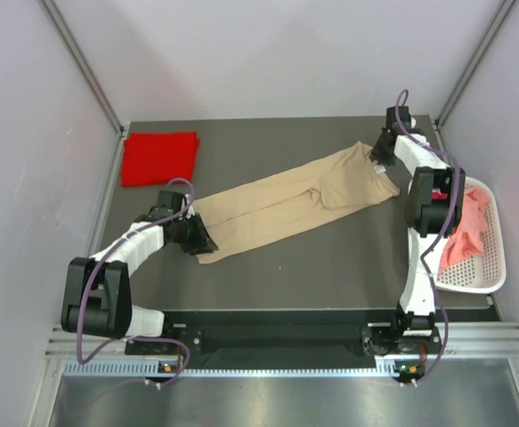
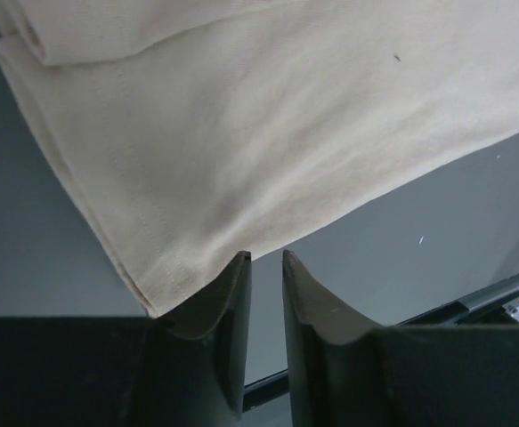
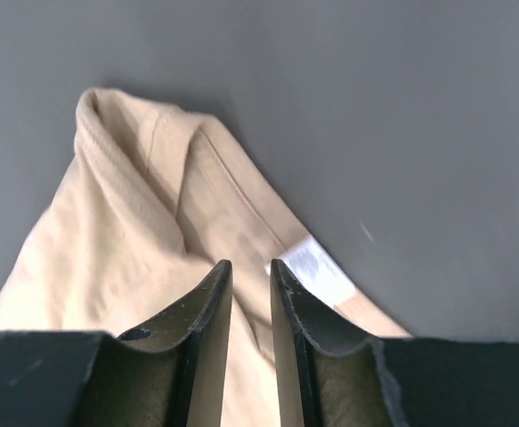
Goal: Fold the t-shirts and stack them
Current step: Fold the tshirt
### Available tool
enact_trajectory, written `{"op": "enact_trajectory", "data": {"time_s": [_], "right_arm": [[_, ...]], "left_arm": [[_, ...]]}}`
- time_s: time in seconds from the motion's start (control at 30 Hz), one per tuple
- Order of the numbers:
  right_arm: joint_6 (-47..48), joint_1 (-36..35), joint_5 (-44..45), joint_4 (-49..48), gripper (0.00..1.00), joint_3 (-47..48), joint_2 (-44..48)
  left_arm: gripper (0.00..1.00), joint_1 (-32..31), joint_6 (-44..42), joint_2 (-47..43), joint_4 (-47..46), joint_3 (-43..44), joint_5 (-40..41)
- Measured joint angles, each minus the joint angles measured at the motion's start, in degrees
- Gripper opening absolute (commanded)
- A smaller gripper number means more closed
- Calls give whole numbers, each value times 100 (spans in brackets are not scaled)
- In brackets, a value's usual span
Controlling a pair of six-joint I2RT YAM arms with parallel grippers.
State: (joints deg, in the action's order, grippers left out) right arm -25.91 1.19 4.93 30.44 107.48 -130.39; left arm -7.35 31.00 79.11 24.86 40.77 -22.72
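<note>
A tan pair of pants lies stretched in a long diagonal strip from the near left to the far right of the dark table. My left gripper sits at its lower left end. In the left wrist view the jaws stand slightly open with only table between them, and the pants' stitched hem lies just past the left fingertip. My right gripper hovers over the pants' far end. There the jaws are narrowly open above the tan cloth, beside a white label. A folded red t-shirt rests at the back left.
A white slotted basket stands off the table's right edge with pink cloth in it. Grey walls close in the table on the left, back and right. The table's near edge shows in the left wrist view.
</note>
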Motion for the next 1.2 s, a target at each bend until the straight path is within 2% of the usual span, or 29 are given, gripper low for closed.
{"op": "enact_trajectory", "data": {"time_s": [0.27, 0.5, 1.2], "right_arm": [[35, 24, -138, -157, 26, -789, 940], [55, 57, -232, -214, 26, -949, 1078], [87, 280, -544, -321, 26, -960, 1078]], "left_arm": [[0, 2, 74, -166, 50, -153, 474], [0, 0, 302, -439, 260, -203, 1023], [0, -59, 684, -435, 516, -459, 1672]]}}
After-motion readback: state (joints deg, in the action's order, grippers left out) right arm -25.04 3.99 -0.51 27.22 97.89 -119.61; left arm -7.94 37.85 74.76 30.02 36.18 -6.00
